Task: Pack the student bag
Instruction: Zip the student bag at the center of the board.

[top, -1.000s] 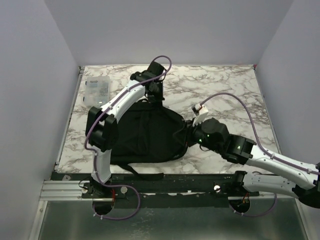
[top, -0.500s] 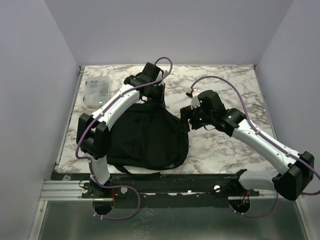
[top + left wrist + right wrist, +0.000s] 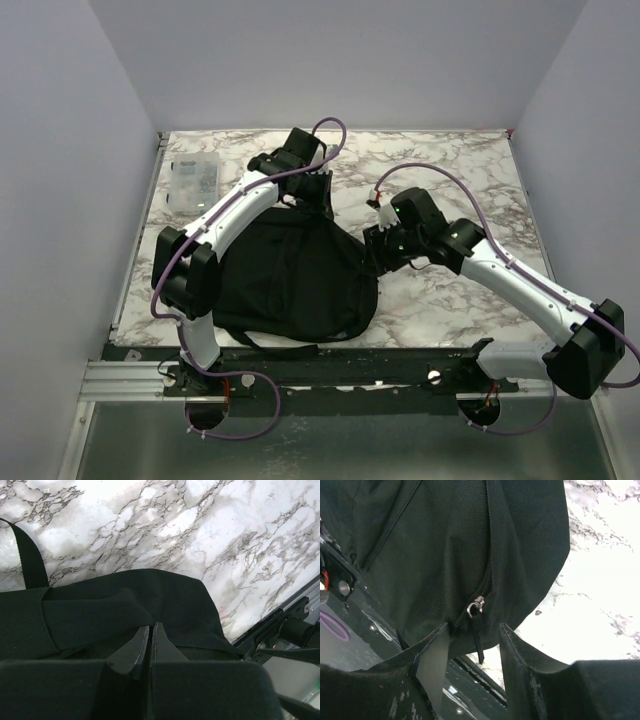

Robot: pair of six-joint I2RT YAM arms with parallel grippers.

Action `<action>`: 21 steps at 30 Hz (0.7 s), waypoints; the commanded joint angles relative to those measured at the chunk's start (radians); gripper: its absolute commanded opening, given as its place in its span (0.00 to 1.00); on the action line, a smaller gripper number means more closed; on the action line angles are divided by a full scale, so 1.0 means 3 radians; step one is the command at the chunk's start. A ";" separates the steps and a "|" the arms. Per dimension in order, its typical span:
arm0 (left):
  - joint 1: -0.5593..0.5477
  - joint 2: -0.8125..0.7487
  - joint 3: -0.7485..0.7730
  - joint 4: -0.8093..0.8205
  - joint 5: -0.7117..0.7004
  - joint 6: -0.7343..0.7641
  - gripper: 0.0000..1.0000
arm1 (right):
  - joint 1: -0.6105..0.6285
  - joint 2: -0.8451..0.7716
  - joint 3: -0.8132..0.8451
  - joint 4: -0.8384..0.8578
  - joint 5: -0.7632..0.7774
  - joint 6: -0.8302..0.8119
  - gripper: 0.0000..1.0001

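Observation:
The student bag [image 3: 290, 275] is a large black fabric backpack lying on the marble table [image 3: 450, 160], its top drawn up toward the back. My left gripper [image 3: 318, 205] is at the bag's top end. In the left wrist view it [image 3: 148, 628] is shut with its tips pinched into the black fabric [image 3: 125, 595]; a black strap [image 3: 30, 555] curves away at the left. My right gripper [image 3: 372, 255] is at the bag's right edge. In the right wrist view it [image 3: 475, 630] is open, its fingers on either side of a silver zipper pull [image 3: 477, 605] with a hanging black tab.
A clear plastic box [image 3: 193, 180] with small items sits at the table's back left. A black rail [image 3: 380, 365] runs along the near edge, also showing in the right wrist view [image 3: 480, 690]. Grey walls close in three sides.
My right arm has swung up and back from low at the bag's right side, then eased down to the zipper. My left gripper has pulled the bag's top slightly up and to the right.

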 commanded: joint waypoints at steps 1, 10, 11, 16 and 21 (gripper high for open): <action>0.0005 -0.0201 -0.0042 0.0195 0.0272 -0.0001 0.00 | -0.0003 0.0105 -0.0045 -0.0044 0.0332 0.0170 0.34; 0.0014 -0.0249 -0.0091 0.0191 0.0158 0.0075 0.00 | 0.0000 0.0054 -0.0130 -0.0442 0.0488 0.0273 0.37; 0.0019 -0.0259 -0.0095 0.0185 0.0126 0.0082 0.00 | 0.0000 0.0045 -0.0147 -0.0449 0.0614 0.0376 0.44; 0.0019 -0.0339 -0.0155 0.0182 0.0076 0.0075 0.00 | 0.0000 0.0048 -0.0231 -0.0406 0.0863 0.1058 0.29; 0.0014 -0.0325 -0.0207 0.0218 0.0280 0.0014 0.12 | 0.0000 -0.0654 -0.0498 -0.0014 0.0349 0.1726 0.37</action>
